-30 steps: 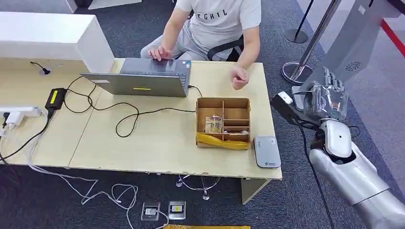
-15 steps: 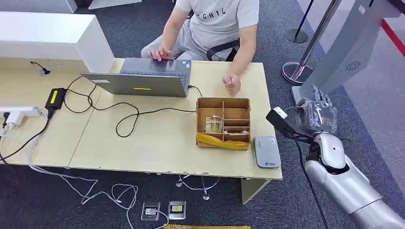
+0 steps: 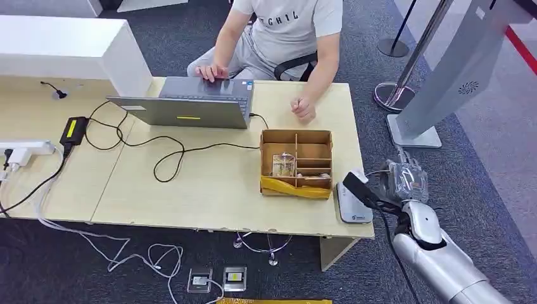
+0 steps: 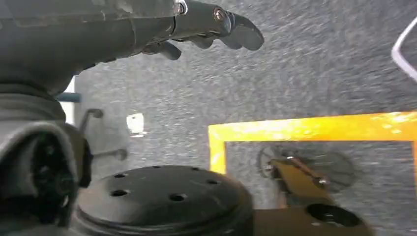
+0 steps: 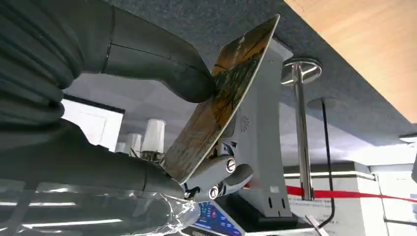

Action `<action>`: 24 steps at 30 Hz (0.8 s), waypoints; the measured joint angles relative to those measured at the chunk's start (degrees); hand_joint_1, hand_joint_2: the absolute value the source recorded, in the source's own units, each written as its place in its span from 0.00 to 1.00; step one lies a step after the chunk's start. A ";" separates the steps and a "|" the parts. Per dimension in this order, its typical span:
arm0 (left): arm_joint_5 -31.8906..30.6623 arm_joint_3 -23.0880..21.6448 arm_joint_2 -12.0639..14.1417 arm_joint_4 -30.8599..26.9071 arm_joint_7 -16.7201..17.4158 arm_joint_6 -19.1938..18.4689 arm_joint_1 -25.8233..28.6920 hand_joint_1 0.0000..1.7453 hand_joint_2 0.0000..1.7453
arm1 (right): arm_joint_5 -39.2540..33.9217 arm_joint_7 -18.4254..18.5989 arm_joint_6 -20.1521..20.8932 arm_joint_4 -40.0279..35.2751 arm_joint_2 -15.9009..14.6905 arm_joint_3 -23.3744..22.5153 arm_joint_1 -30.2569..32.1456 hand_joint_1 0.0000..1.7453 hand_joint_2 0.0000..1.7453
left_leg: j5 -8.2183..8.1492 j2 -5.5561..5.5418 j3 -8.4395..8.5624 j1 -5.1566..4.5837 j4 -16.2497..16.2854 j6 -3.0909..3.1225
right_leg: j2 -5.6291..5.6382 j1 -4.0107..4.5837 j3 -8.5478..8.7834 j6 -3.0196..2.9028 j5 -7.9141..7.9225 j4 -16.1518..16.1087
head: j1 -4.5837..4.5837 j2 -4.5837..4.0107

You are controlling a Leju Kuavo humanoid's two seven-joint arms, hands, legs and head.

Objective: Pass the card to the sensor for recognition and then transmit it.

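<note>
Right hand: the right hand [image 3: 407, 180] hung just off the right end of the table, beside the sensor, and pinched the card between the thumb and the darker fingers [image 5: 223, 173].
Card: in the right wrist view the card [image 5: 221, 98] stood tilted on edge in that grasp, its printed face brown and gold; it was off the sensor, not lying on it.
Sensor: the grey card reader [image 3: 353, 206] lay flat at the table's near right corner, just right of the cardboard box, with the black camera on the right wrist partly across its upper end.
Left hand: the left hand [image 4: 196, 24] hung over grey carpet with its fingers apart and nothing in them.
Table: the light wooden table [image 3: 209, 190] carried a grey laptop [image 3: 183, 107], black cables and a black power adapter [image 3: 74, 130].
Cardboard box: the divided brown box [image 3: 296, 163] held a small clear item in one compartment and had yellow tape along its near edge.
Person: a seated person [image 3: 282, 31] in a light T-shirt had one hand on the laptop and the other hand [image 3: 303, 109] resting on the table behind the box.
</note>
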 joint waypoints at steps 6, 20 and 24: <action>7.10 4.50 0.20 0.00 -1.05 1.40 1.32 0.00 0.00 | -0.92 0.35 0.02 0.61 -0.07 0.39 1.85 1.00 1.00 | 0.00 0.02 0.02 0.01 0.00 0.00 | 0.03 0.01 0.01 0.00 0.00 0.00 | 0.00 0.00; 7.82 8.55 0.52 0.00 -0.46 1.31 2.21 0.00 0.00 | -1.05 -0.11 -0.11 0.81 0.39 0.77 3.49 1.00 1.00 | 0.00 0.04 0.02 0.00 0.00 0.00 | 0.02 0.00 0.01 0.00 0.00 0.00 | 0.00 0.00; 7.85 8.96 0.52 0.00 -0.02 1.29 2.21 0.00 0.00 | -1.24 -0.46 -0.13 0.87 0.46 0.81 3.52 1.00 1.00 | 0.00 0.04 0.02 0.00 0.00 0.00 | 0.03 0.00 0.01 0.00 0.00 0.00 | 0.00 0.00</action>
